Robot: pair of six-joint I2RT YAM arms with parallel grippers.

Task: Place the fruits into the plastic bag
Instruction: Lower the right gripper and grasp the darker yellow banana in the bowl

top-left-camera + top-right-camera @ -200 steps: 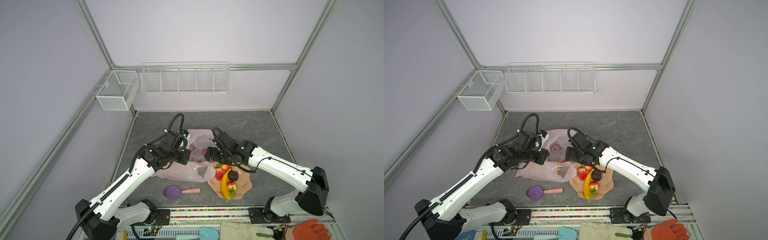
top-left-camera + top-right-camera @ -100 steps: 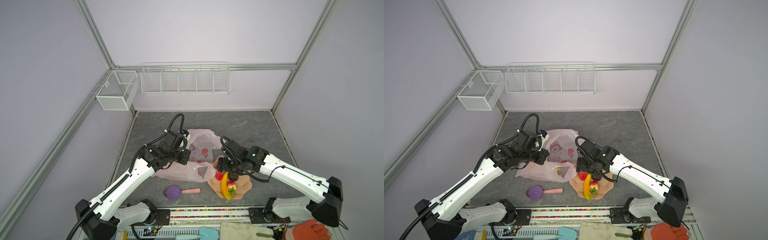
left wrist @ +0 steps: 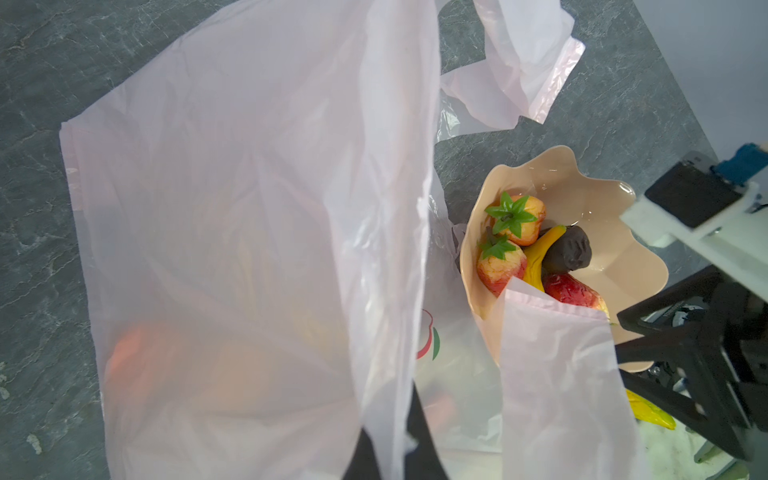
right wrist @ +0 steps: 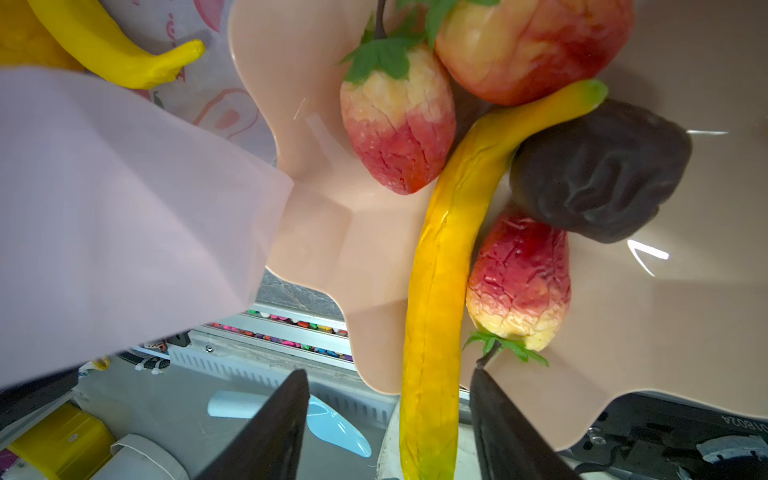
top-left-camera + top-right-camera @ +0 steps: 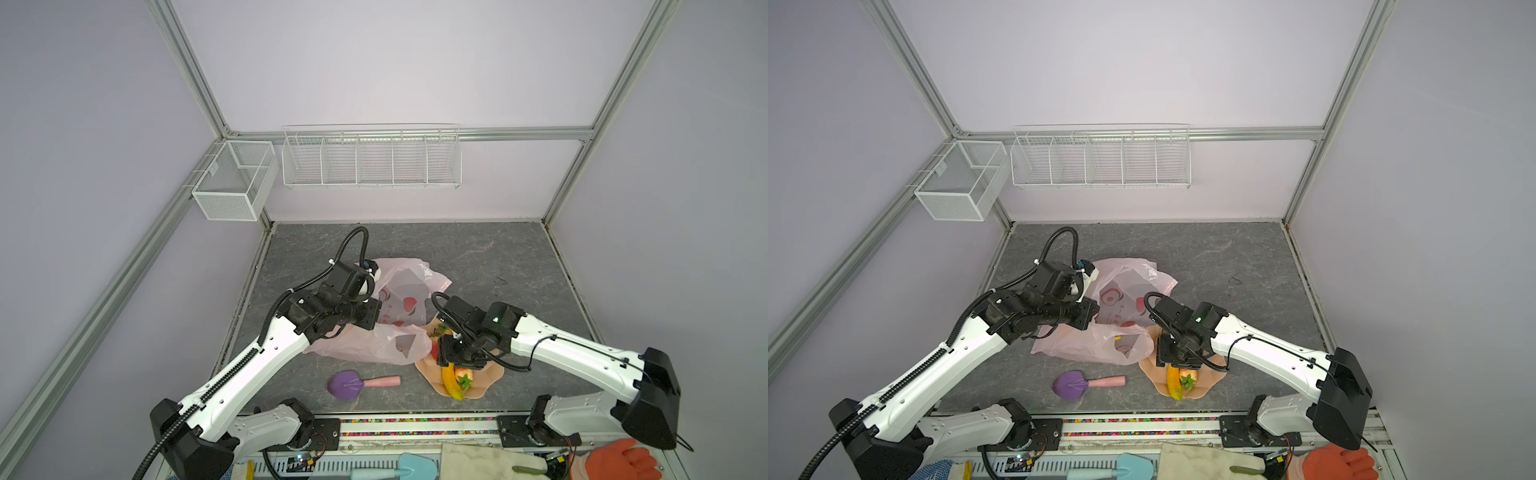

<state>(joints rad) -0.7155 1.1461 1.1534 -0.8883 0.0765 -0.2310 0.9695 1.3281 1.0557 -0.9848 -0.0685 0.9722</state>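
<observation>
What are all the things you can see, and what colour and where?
table: one, grey, under everything
plastic bag: one, pale pink, middle of the table
bowl: one, peach, beside the bag
strawberries: three, red and cream, in the bowl
bananas: two, yellow, one in the bowl, one on the bag's printed film
dark fruit: one, brown-black, in the bowl
orange shape: one, blurred, seen through the bag
scoop: one, purple with pink handle, on the table near the bag
wire baskets: two, white, on the walls
left gripper: one, black, shut on the plastic bag
right gripper: one, black, open above the bowl's banana
</observation>
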